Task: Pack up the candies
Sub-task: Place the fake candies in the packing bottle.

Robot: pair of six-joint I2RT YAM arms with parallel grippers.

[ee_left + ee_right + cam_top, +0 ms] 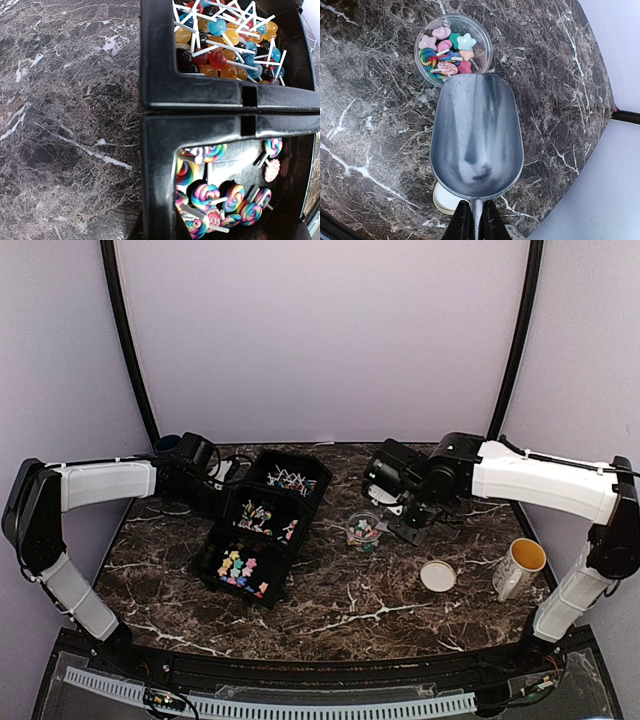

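gripping the thin handle of the metal scoop (476,135), my right gripper (476,222) is clamped tight on it. the scoop bowl looks empty from the wrist cam, and its front lip sits right at the rim of a small clear cup (489,50) that has a few candies (447,55) in it, stars and a swirl lollipop. left gripper (200,455) is closed too, parked at the left edge of the black tray (200,95); can't tell if it's pinching anything. most of the candies are in that tray's three compartments. further right on the marble table (350,615) there's a round lid (437,576) and a mug (520,568).
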